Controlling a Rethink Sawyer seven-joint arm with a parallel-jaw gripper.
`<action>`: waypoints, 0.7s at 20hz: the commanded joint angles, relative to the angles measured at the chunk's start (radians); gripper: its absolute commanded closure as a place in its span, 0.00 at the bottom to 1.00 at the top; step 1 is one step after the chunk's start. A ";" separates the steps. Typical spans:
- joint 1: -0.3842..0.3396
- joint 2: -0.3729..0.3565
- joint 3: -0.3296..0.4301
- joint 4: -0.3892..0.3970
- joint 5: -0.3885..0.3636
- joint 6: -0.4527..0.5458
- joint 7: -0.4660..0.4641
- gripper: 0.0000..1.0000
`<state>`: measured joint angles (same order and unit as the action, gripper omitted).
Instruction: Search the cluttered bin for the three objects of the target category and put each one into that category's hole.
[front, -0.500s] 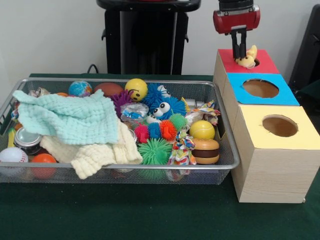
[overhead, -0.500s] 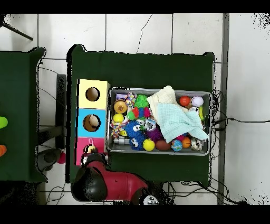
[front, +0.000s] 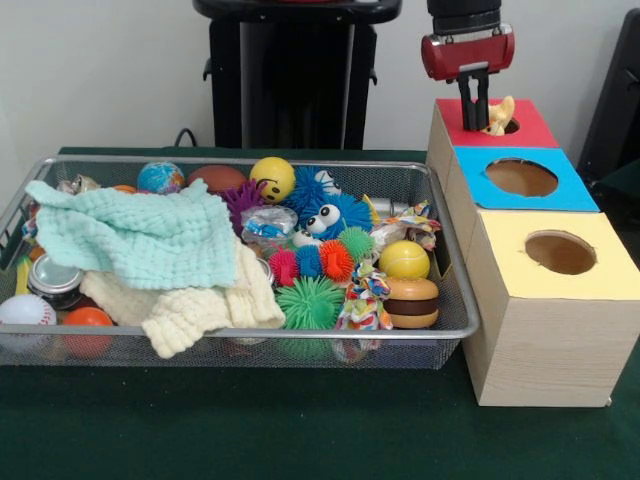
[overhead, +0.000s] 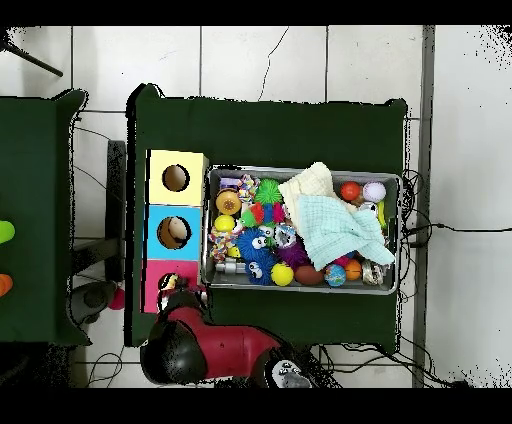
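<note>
My gripper (front: 474, 118) hangs just above the red-topped wooden box (front: 535, 130) at the back right, fingers shut and holding nothing. The pale yellow-tan animal toy (front: 498, 115) sits in the red box's round hole (front: 511, 126), its top sticking out just right of my fingers. The silver wire-mesh basket (front: 455, 290) full of clutter lies left of the boxes. An orange striped toy burger shows in it. In the overhead view the arm (overhead: 190, 345) covers the gripper and most of the red box (overhead: 157, 285); the basket (overhead: 300, 171) lies beside the boxes.
A blue-topped box (front: 575, 192) and a yellow-topped box (front: 610, 278) stand in line in front of the red one. In the basket a mint cloth (front: 140, 235) and a cream cloth (front: 190, 305) cover the left half. Spiky balls and a blue googly-eyed toy (front: 325, 212) fill the right.
My gripper has stayed shut and moved down a little. The toy has dropped lower into the red box's hole.
</note>
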<state>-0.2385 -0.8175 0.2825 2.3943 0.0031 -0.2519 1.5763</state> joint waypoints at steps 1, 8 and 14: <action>-0.027 0.187 0.006 -0.130 -0.040 -0.096 0.206 1.00; -0.024 0.181 0.005 -0.137 -0.054 -0.074 0.212 1.00; 0.000 0.186 -0.020 -0.149 -0.063 -0.092 0.192 1.00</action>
<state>-0.2475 -0.8028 0.2788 2.3942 -0.0708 -0.3040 1.5763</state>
